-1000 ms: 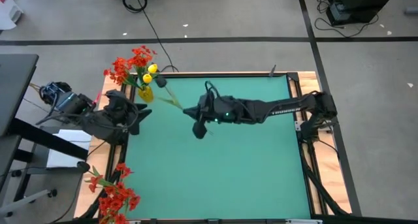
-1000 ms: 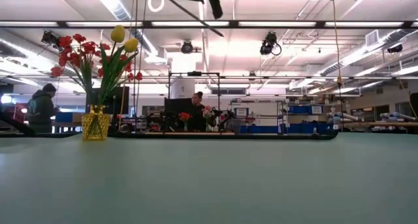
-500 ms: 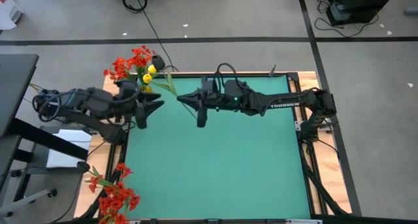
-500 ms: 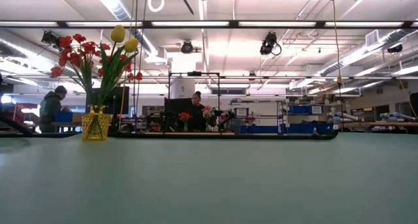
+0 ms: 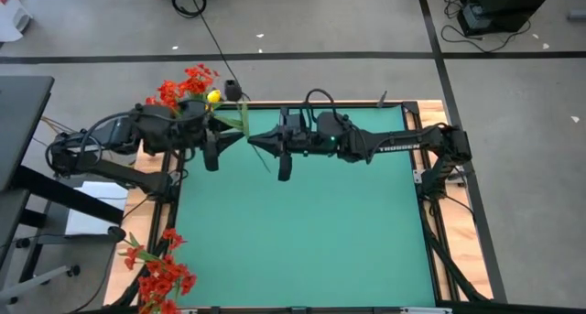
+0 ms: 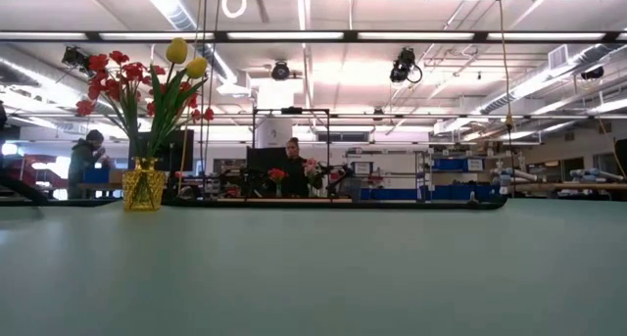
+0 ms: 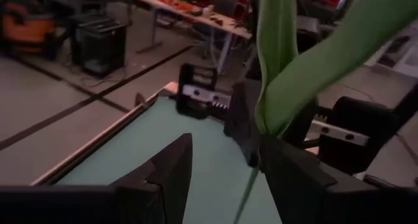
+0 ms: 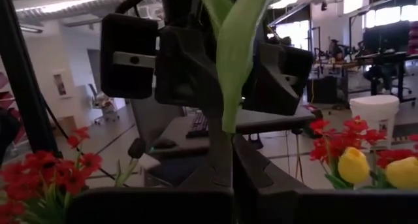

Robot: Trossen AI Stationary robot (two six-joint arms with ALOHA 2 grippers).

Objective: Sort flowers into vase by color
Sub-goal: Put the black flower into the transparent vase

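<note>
The yellow vase [image 6: 144, 187] stands at the table's far left corner with red sprays [image 6: 106, 79] and yellow tulips [image 6: 177, 52] in it. My right gripper [image 5: 255, 142] reaches in from the right, shut on a green-leaved flower [image 5: 236, 120] beside the vase; its dark head shows above the leaves. My left gripper [image 5: 229, 142] faces it from the left, open. Its fingers [image 7: 171, 172] stand on either side of the flower's stem [image 7: 247, 190]. Whether they touch the stem cannot be told. My right gripper pinches the flower's stem just below its leaves [image 8: 224, 123] between its two fingers. It comes about level from the table's right side, and the fingers lie across the stem. The flower is lifted clear of the table, leaves pointing up, lower stem [image 5: 267, 164] hanging below.
More red flowers [image 5: 162, 276] lie at the table's near left corner. The green mat [image 5: 311, 232] stretches toward the near and right edges. People move about in the room beyond the far edge [image 6: 86, 160].
My left gripper has swung from the table's left edge toward the right, rising and rolling, until its open fingers stand around the held flower's stem. My right gripper has tipped upward and moved a little toward the far edge, bringing the flower from slanting to more upright.
</note>
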